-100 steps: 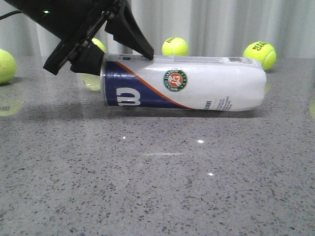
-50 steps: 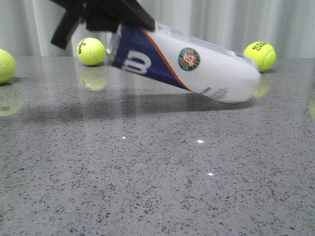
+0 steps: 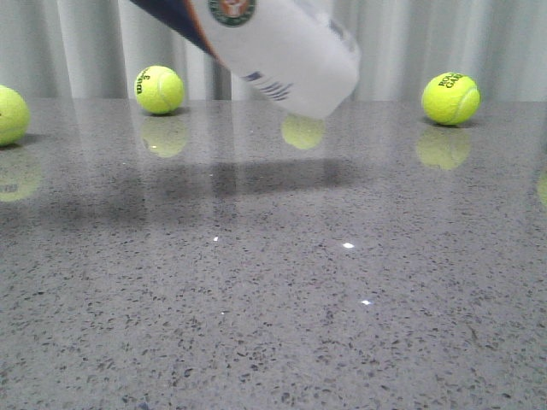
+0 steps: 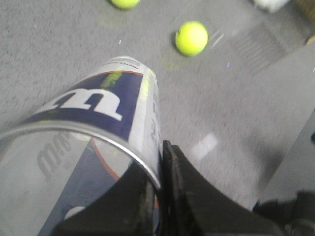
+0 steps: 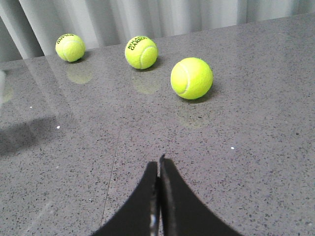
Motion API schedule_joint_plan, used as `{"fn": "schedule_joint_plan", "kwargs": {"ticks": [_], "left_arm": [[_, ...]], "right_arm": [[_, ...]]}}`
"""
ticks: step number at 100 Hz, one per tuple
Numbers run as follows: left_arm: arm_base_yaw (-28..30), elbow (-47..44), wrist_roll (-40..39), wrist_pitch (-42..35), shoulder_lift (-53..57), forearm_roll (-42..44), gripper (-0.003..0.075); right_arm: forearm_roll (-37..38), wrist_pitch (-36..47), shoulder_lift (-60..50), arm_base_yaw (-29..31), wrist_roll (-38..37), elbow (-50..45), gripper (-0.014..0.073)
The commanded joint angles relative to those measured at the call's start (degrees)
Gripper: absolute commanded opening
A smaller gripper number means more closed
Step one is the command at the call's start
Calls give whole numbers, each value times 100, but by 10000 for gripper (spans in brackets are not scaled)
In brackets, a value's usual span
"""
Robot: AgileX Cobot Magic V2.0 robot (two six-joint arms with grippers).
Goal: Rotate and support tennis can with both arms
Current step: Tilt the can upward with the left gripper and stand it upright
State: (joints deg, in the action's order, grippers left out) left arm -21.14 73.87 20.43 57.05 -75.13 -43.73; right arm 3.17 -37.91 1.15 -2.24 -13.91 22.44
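The tennis can (image 3: 273,47) hangs tilted in the air at the top of the front view, its closed white end low and to the right, clear of the table. In the left wrist view the can (image 4: 98,113) fills the lower left. My left gripper (image 4: 158,167) is shut on its metal rim (image 4: 142,164), one finger inside the open mouth and one outside. The left arm is out of the front view. My right gripper (image 5: 158,164) is shut and empty, low over the grey table, away from the can and out of the front view.
The grey speckled table (image 3: 273,282) holds tennis balls at the back: one far left (image 3: 8,115), one at back left (image 3: 159,90), one at back right (image 3: 450,97). Three balls (image 5: 191,77) lie ahead of the right gripper. A pale curtain stands behind.
The left gripper has lifted the can's rim end up and out of the frame. The can went from lying flat to steeply tilted and off the table.
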Motion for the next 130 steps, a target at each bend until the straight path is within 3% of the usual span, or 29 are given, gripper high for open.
{"fn": "schedule_joint_plan", "kwargs": {"ticks": [1, 32, 52, 74, 87, 103, 110, 130], "left_arm": [[-55, 542, -568, 418, 172, 531, -21], [-410, 1033, -1717, 1602, 172, 2454, -21], [-872, 1033, -1975, 1602, 122, 2995, -21], [-1002, 1055, -1965, 1602, -86, 2919, -8], [-1002, 1055, -1906, 1602, -96, 2879, 119], [-1002, 1067, -1879, 1442, -96, 2879, 445], [-1002, 1067, -1879, 1283, -96, 2879, 542], [-1002, 1185, -1879, 762, -96, 2863, 564]], "right_arm": [[70, 425, 69, 27, 18, 153, -66], [70, 425, 69, 27, 18, 153, -66], [70, 425, 69, 27, 18, 153, -66], [70, 425, 69, 27, 18, 153, -66], [70, 425, 69, 27, 18, 153, -66], [70, 425, 69, 27, 18, 153, -66], [70, 425, 69, 27, 18, 153, -66], [70, 425, 69, 27, 18, 153, -66]]}}
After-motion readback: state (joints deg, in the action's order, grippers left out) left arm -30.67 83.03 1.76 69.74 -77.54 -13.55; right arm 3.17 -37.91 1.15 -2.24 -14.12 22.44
